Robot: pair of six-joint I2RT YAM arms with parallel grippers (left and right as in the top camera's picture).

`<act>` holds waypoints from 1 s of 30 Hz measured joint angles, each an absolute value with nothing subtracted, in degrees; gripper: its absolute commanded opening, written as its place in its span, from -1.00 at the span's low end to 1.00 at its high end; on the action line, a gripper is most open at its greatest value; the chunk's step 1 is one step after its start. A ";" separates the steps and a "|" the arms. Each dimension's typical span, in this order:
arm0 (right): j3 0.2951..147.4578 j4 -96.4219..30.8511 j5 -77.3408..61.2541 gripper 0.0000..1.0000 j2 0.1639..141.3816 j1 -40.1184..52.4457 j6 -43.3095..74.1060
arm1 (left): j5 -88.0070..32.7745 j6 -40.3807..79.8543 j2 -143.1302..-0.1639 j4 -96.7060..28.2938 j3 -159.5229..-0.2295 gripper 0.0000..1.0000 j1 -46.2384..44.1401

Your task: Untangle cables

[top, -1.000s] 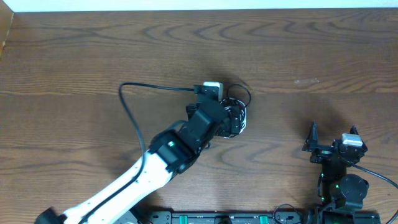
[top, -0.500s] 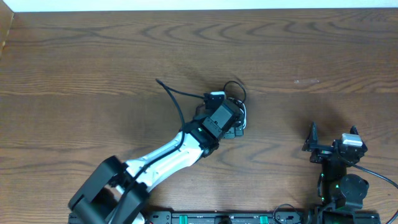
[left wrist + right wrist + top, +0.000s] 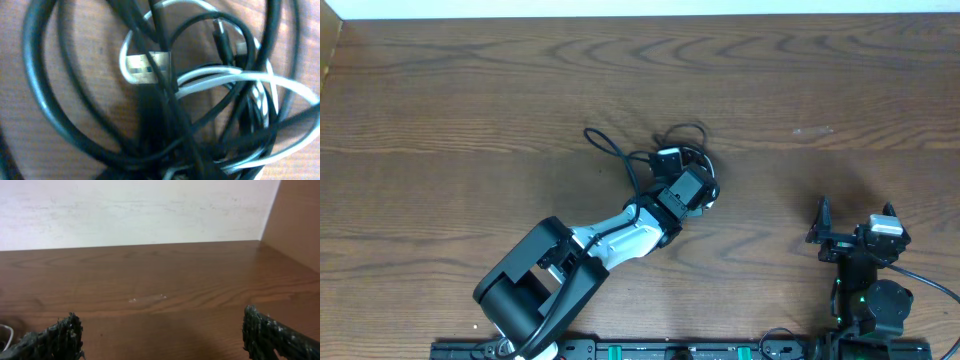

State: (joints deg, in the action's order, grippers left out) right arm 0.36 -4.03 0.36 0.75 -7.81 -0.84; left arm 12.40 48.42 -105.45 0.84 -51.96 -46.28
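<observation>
The cables (image 3: 711, 193) lie in a knotted black and white bundle near the table's middle. My left gripper (image 3: 696, 186) is pressed down onto that bundle and covers most of it from above. The left wrist view is filled with the tangle at very close range: a white cord (image 3: 280, 87) loops through black cords (image 3: 50, 115), and a silver USB plug (image 3: 145, 67) lies among them. The left fingers do not show in that blur. Far off at the lower right, my right gripper (image 3: 856, 222) stands open over bare wood (image 3: 165, 330), holding nothing.
The left arm's own thicker black cable (image 3: 610, 148) loops above the table just left of the bundle. The table's far edge meets a pale wall (image 3: 140, 210), and a wooden side panel (image 3: 295, 220) rises at the right.
The left arm has stretched out lower and flatter, and its gripper has moved down and settled onto the bundle. Its own black cable has folded in closer. The right arm has not moved.
</observation>
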 measured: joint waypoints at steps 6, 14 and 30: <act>0.36 -4.05 0.36 0.98 0.75 -7.81 -0.84 | 12.38 48.27 -105.21 0.32 -52.23 -0.85 -46.28; 0.36 -4.05 0.36 0.99 0.73 -7.81 -0.84 | 11.92 36.07 -97.76 -3.66 -51.79 -0.85 -46.28; 0.36 -4.05 0.36 0.98 0.73 -7.81 -0.84 | 15.97 3.18 -81.65 -16.84 -51.79 0.75 -46.30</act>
